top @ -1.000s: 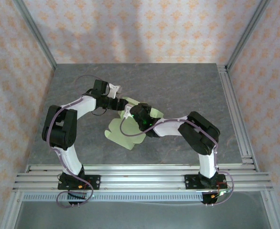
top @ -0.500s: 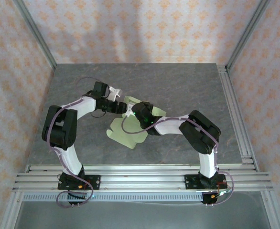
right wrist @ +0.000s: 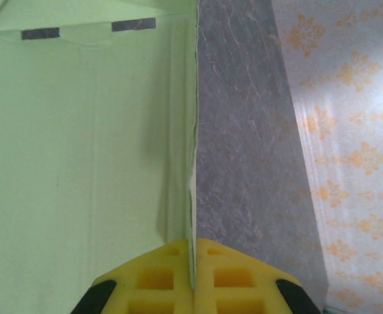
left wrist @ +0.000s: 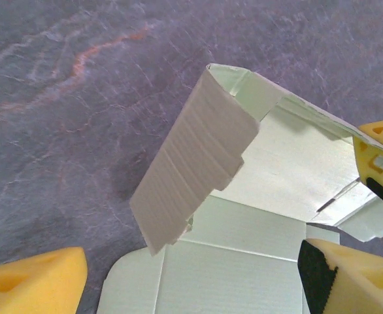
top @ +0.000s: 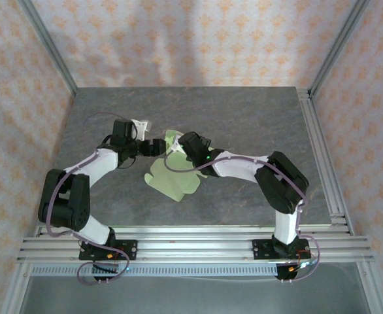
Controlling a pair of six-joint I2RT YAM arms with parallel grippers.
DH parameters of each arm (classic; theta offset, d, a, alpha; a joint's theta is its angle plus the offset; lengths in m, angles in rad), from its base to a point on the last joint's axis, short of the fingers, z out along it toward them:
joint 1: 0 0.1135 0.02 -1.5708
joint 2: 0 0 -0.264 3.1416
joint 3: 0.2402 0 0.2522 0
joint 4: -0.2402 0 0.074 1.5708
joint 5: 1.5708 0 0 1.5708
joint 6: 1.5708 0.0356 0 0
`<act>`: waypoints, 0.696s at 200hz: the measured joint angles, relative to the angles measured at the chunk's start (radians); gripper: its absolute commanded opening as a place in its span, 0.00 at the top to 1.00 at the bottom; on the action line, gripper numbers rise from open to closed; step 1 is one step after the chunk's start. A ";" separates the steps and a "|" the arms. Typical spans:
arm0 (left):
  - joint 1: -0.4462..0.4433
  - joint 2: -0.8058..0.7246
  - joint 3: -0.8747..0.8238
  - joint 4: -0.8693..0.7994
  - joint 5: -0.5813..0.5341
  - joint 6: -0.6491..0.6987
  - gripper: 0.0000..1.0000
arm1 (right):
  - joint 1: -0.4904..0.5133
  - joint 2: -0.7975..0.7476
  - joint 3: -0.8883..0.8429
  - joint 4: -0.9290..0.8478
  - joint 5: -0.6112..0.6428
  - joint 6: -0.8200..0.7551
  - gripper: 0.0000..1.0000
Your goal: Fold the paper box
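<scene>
The paper box (top: 170, 180) is a pale green die-cut sheet lying on the grey table, partly raised at its far end. In the left wrist view one side flap (left wrist: 195, 160) stands up and tilts, with a flat panel (left wrist: 244, 268) below it. My left gripper (top: 157, 148) is at the box's left far corner. It is open (left wrist: 191, 278), its yellow fingers (left wrist: 38, 281) wide apart over the flat panel and holding nothing. My right gripper (top: 180, 146) is shut (right wrist: 193, 278) on the edge of an upright wall of the box (right wrist: 80, 163).
The grey stone-patterned table (top: 244, 118) has bare room behind and to the right of the box. Patterned walls enclose it. Aluminium rails (top: 191, 239) run along the near edge and another rail (top: 319, 150) along the right side.
My left gripper has opened wider and its arm has swung left, elbow dropping toward the near left. My right gripper, still shut on the card, has barely moved.
</scene>
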 measured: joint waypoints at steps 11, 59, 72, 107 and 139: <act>-0.016 -0.009 -0.009 0.001 -0.043 -0.004 0.14 | 0.000 -0.001 0.005 -0.022 -0.009 0.024 1.00; -0.081 0.059 -0.002 -0.008 -0.175 -0.007 0.11 | -0.012 -0.001 0.019 -0.134 -0.093 0.128 1.00; -0.089 0.094 0.013 -0.017 -0.201 -0.009 0.12 | -0.018 -0.004 0.027 -0.152 -0.115 0.148 1.00; -0.090 0.146 0.059 -0.040 -0.245 -0.028 0.15 | -0.036 -0.035 0.032 -0.194 -0.173 0.201 1.00; -0.090 0.166 0.088 -0.068 -0.271 -0.038 0.16 | -0.056 -0.077 0.032 -0.208 -0.221 0.240 1.00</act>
